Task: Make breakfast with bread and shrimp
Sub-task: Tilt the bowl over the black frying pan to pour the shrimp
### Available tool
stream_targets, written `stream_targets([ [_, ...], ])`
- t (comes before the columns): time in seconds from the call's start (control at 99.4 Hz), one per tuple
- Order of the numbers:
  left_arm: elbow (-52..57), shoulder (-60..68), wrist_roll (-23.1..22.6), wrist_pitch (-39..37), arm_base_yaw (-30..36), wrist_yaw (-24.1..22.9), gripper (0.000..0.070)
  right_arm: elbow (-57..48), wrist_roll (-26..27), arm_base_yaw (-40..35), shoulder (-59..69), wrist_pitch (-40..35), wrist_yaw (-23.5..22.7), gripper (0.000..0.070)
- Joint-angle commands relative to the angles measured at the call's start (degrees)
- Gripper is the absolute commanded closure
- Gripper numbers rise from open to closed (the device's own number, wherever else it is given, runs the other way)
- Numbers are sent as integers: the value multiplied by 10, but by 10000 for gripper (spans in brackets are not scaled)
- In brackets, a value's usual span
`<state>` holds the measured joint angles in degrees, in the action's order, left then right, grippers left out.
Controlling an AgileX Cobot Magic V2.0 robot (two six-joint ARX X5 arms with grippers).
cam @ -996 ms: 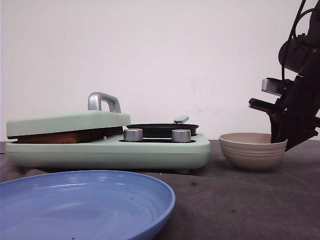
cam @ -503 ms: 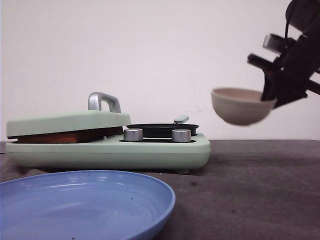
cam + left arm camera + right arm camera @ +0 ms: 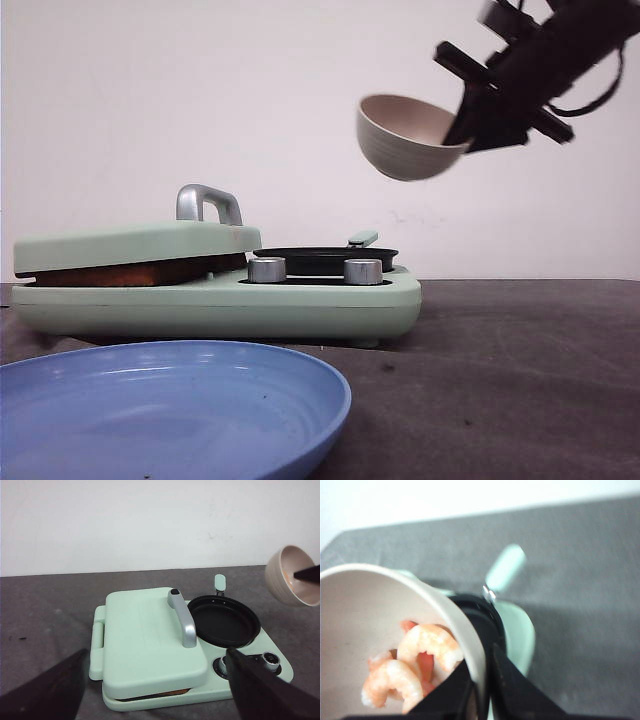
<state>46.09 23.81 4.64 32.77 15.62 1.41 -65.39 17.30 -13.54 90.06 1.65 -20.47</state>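
My right gripper (image 3: 468, 128) is shut on the rim of a beige ribbed bowl (image 3: 405, 140) and holds it tilted in the air above the right end of the mint-green cooker (image 3: 215, 290). In the right wrist view the bowl (image 3: 375, 610) holds several pinkish shrimp (image 3: 427, 645), with one finger inside the rim and one outside. The black round pan (image 3: 223, 621) sits on the cooker's right side. A brown bread edge (image 3: 140, 272) shows under the closed lid (image 3: 145, 635). My left gripper (image 3: 157, 690) is open above the cooker's front. The bowl also shows in the left wrist view (image 3: 292, 575).
A large blue plate (image 3: 160, 410) lies at the front left of the dark table. Two silver knobs (image 3: 266, 270) sit on the cooker's front. The lid has a silver handle (image 3: 208, 203). A green pan handle (image 3: 505, 567) sticks out behind the pan.
My right gripper has lifted the bowl off the table at the right and carried it up and left, to above the pan, tilting it. The left arm has not moved.
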Motion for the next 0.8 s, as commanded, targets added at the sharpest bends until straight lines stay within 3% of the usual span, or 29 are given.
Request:
stream_targets([
  [0.0,3,1,4,-5,2,0,230,-10,-21,-11,5,28,14,697],
  [0.121,3,1,4,-6,2,0,230,-10,-66,-37,6,63,74,697],
  [0.302,3,1,4,-6,2,0,229,-10,-181,-77,7,142,149,697],
  [0.624,3,1,3,-6,2,0,230,-10,-323,-120,69,277,178,697],
  [0.795,3,1,3,-6,2,0,230,-10,-446,-138,121,346,219,697],
])
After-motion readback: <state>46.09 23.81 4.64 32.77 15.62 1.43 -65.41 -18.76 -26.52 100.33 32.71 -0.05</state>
